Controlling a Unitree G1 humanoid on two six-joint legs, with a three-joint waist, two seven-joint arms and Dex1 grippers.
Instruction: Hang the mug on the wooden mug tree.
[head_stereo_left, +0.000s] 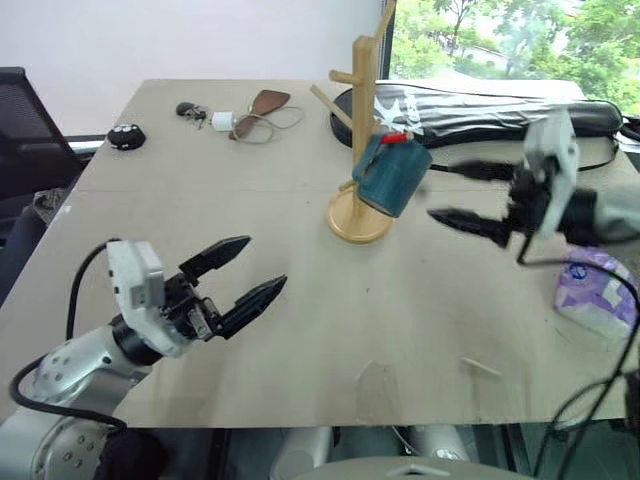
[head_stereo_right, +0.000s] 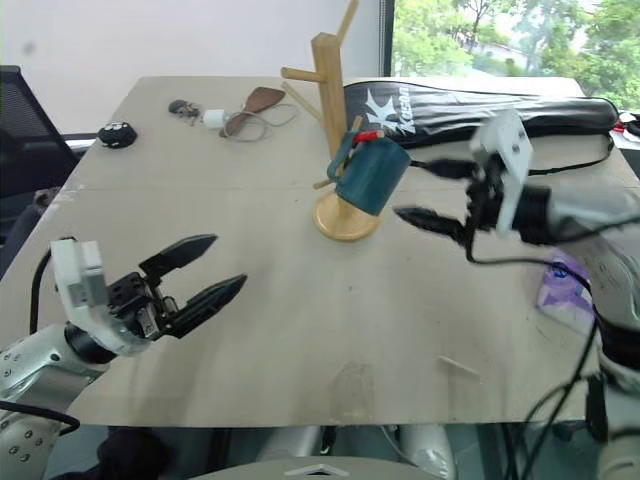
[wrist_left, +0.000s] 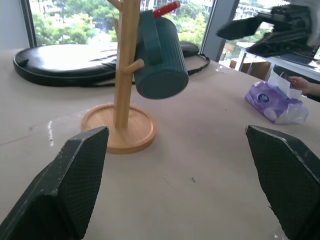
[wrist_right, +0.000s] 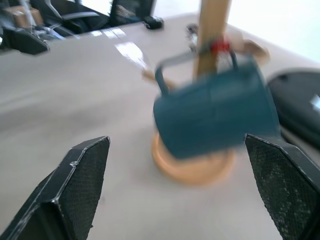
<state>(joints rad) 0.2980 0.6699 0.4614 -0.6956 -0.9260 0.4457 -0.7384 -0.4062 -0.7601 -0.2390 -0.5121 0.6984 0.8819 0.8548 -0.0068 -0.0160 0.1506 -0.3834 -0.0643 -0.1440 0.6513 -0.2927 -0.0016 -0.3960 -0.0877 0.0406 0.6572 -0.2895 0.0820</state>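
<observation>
Mug (head_stereo_left: 392, 174) of dark teal-blue hangs on the wooden mug tree (head_stereo_left: 361, 130), with its handle hooked over one of the lower pegs on the side of the post that faces the right arm. The mug is tilted: its long axis slopes, the closed bottom is lower and points toward the near side of the table (head_stereo_left: 300, 330), and the mouth is higher and turned toward the far side. What is inside the mug cannot be seen from these views. A small red piece (head_stereo_left: 394, 139) sits at the top of the mug, close to the post. The mug does not touch the round base of the tree; it hangs above it.

The right gripper (head_stereo_left: 455, 193) is beside the mug, on its right, apart from it, and its two black fingers are spread wide with nothing between them. The left gripper (head_stereo_left: 255, 272) is well apart from the tree, raised over the near left part of the table, also with fingers spread and holding nothing.

Behind the tree lies a long black bag (head_stereo_left: 480, 105). At the far side of the table are keys (head_stereo_left: 190, 112), a small white charger with cable (head_stereo_left: 225, 123) and a brown case (head_stereo_left: 268, 101). A purple tissue pack (head_stereo_left: 596, 290) lies at the right edge.
</observation>
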